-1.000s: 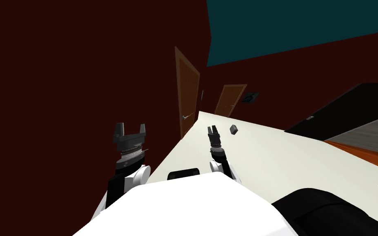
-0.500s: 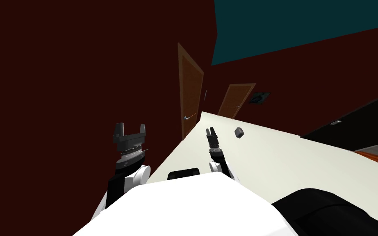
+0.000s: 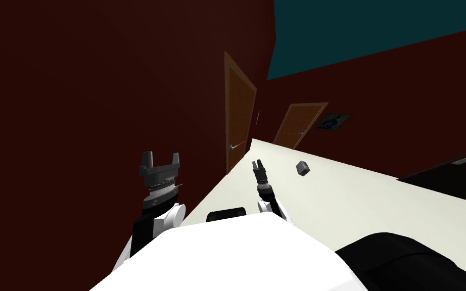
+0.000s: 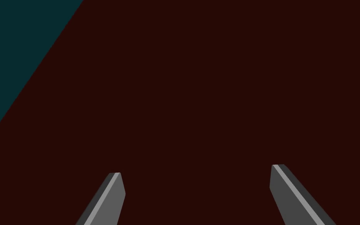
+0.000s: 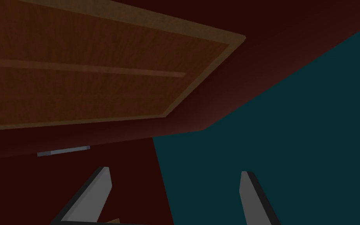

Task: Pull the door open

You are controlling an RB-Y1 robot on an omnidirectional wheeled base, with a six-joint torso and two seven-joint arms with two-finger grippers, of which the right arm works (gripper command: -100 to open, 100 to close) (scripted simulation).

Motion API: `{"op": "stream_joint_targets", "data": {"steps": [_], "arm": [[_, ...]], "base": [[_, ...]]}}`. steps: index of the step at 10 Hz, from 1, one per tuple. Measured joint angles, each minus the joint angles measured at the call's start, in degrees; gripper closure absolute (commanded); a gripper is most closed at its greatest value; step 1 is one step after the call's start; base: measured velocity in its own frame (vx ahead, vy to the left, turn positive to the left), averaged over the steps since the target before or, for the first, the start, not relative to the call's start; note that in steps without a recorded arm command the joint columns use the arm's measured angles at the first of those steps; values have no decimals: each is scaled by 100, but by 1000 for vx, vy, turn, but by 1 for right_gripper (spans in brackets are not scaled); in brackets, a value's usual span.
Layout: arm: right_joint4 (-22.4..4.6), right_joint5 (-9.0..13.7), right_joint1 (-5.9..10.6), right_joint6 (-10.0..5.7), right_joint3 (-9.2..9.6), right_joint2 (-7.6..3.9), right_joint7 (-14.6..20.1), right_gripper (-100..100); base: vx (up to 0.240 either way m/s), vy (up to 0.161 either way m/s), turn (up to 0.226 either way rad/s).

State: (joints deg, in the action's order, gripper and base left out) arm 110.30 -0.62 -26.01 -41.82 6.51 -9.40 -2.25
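A brown panelled door (image 3: 239, 117) stands shut in the dark red wall ahead on the left, with a small grey lever handle (image 3: 235, 146) near its left edge. My right gripper (image 3: 258, 164) is raised short of that door, apart from the handle. In the right wrist view, the same gripper (image 5: 175, 177) is open, its fingers empty, with the door's upper panels (image 5: 77, 78) beyond them. My left gripper (image 3: 159, 160) stands open beside the dark red wall. The left wrist view shows this gripper (image 4: 196, 172) with nothing between its fingers.
A second brown door (image 3: 298, 125) sits farther along the hallway, with a framed picture (image 3: 334, 122) beside it. A small dark grey box (image 3: 303, 167) lies on the pale floor (image 3: 358, 197). A black area (image 3: 454, 177) shows at the right.
My view has swung: both doors, the box and the picture have drifted right, and the black area has slid toward the right edge. The right gripper has shifted slightly left and down.
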Motion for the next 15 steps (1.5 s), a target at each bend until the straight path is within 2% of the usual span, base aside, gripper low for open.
{"op": "stream_joint_targets", "data": {"steps": [4, 9, 15], "arm": [[-440, 84, 26, -165, 65, -161, 171, -100], [-1211, 195, 219, -409, 135, -344, 390, -100], [-2015, 323, 324, -696, 246, -572, 648, -100]], "base": [[97, -40, 140], [81, -49, 132], [89, -49, 152]]}}
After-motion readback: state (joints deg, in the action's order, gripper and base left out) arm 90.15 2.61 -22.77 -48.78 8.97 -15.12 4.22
